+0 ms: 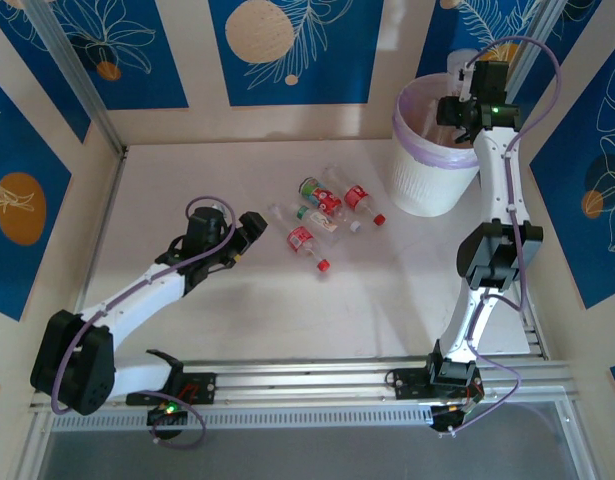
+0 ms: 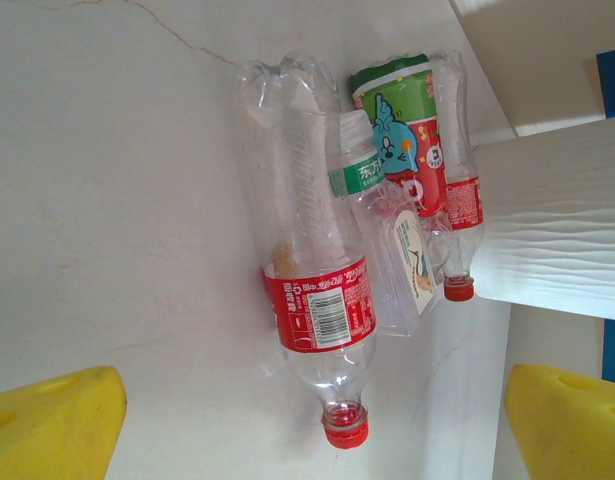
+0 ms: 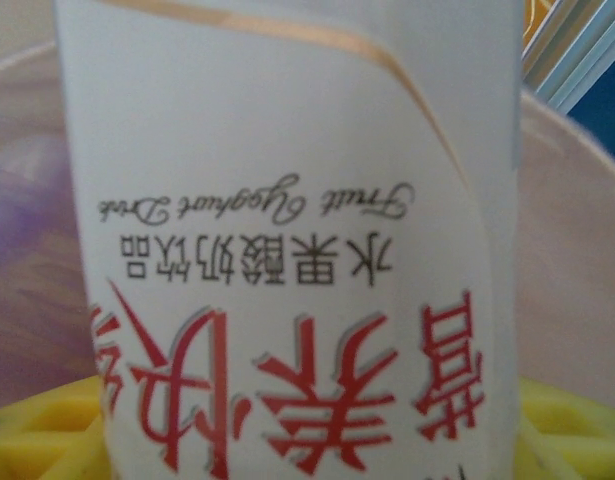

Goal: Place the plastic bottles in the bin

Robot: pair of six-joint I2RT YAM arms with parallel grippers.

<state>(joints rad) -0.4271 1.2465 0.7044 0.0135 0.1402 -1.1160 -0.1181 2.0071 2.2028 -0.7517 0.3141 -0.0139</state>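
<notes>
The left tool is hovering spread wide over the bench, with loose bottles lying just ahead of its fingers. Farther off, the right tool is pinching a white bottle directly above the bin. The drop-off step seems underway; letting go comes next.

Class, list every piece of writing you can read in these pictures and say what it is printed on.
"Fruit Yogurt Drink": white bottle, seen upside down.
"水果酸奶饮品": same bottle.
"营养快", large red characters: same bottle.
"东方": green band on a clear bottle.
Red-labelled bottle: barcode and print too small to read.
Other labels: too small to read.
</notes>
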